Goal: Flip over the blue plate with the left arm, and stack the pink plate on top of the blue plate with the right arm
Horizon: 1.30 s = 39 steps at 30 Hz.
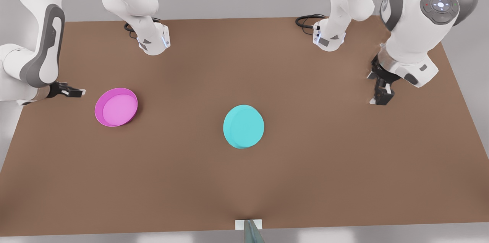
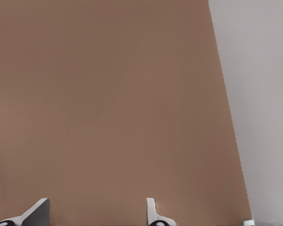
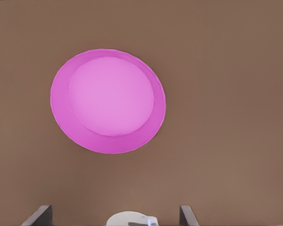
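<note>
Two open end effectors wait apart: in the front view we judge the round turquoise plate (image 1: 243, 126) lies toward eight o'clock from our left end effector (image 1: 382, 96), the round magenta-pink plate (image 1: 116, 107) at four o'clock just beside our right end effector (image 1: 74, 91).

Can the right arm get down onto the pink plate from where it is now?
Probably yes. The right gripper hangs open beside the pink plate, and bare table lies between them. The blue plate sits well apart.

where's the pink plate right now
The pink plate lies flat on the brown table toward the front view's left, apart from the blue plate near the middle. The right claw hovers just beside it, open.
</note>
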Tool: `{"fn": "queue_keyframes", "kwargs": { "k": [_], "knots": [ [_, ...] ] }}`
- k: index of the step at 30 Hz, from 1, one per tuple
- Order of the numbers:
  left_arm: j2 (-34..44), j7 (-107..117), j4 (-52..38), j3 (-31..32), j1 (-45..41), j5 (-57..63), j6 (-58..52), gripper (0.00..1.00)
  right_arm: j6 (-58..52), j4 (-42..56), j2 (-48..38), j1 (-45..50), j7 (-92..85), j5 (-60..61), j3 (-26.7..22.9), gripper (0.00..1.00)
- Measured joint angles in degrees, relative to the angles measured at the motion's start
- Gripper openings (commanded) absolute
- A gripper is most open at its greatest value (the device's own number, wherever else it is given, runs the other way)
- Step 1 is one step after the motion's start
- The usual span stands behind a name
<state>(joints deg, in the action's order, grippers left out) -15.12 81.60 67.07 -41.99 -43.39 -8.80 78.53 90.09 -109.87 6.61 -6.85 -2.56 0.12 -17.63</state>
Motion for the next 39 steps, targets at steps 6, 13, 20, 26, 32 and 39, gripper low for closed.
{"fn": "queue_keyframes", "kwargs": {
  "k": [6,13,20,26,32,39],
  "knots": [
    [8.05,-23.50,13.47,44.65,37.46,10.91,1.24,1.00,17.57,-11.71,2.66,0.66,-4.17,2.76,-2.55,1.00],
    [7.85,-43.30,10.88,44.94,39.11,10.29,0.34,1.00,33.22,-15.42,10.85,-4.64,-15.55,15.92,-2.61,1.00],
    [6.21,-56.62,10.25,44.97,38.86,10.10,-2.63,1.00,36.30,-16.68,13.40,-5.26,-25.59,19.57,-2.66,1.00],
    [5.54,-64.26,10.21,45.19,38.72,9.85,-3.55,1.00,37.30,-19.38,13.60,-5.26,-33.34,19.72,-2.71,1.00],
    [5.17,-69.34,10.20,45.23,38.41,9.72,-3.84,1.00,38.22,-19.00,16.08,-5.28,-39.36,19.68,-2.75,1.00],
    [5.13,-73.45,10.20,45.32,38.34,9.57,-3.90,1.00,38.59,-17.73,17.71,-5.19,-44.28,19.67,-2.75,1.00]
  ]
}}
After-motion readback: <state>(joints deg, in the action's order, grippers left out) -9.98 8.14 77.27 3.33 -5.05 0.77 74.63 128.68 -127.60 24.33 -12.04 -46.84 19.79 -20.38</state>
